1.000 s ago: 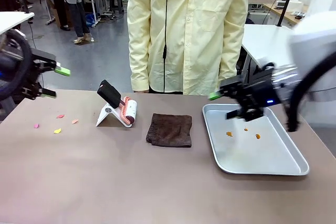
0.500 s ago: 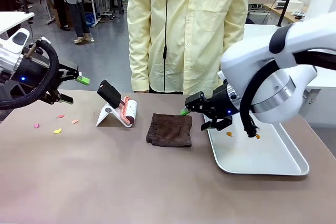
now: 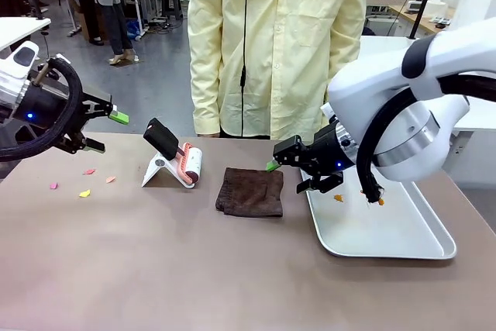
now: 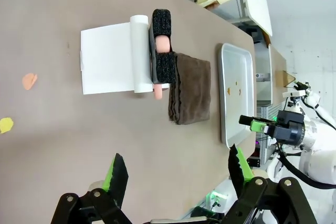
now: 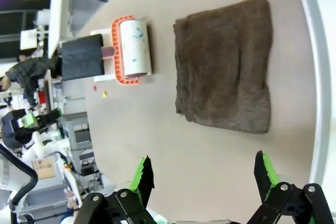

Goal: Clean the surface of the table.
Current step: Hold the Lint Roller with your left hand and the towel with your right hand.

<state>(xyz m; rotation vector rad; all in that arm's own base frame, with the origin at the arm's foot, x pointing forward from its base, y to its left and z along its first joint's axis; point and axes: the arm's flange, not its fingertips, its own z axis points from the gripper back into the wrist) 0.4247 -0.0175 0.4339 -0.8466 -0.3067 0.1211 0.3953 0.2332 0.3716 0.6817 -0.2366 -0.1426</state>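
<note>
The table [image 3: 155, 269] lies rigid and smooth below both arms, to be wiped, not held. The left gripper [image 3: 107, 131] and the right gripper [image 3: 287, 177] stand wide and empty; the soft cloth [image 3: 250, 191] likely pinches best at its folded edge.

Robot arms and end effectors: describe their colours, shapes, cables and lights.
Both arms are glossy white with rounded joints: the left arm and the right arm. A thick black cable loops round each wrist. The left end effector and right end effector are black, two-fingered, with bright green pads and a small blue light at the base.
</note>
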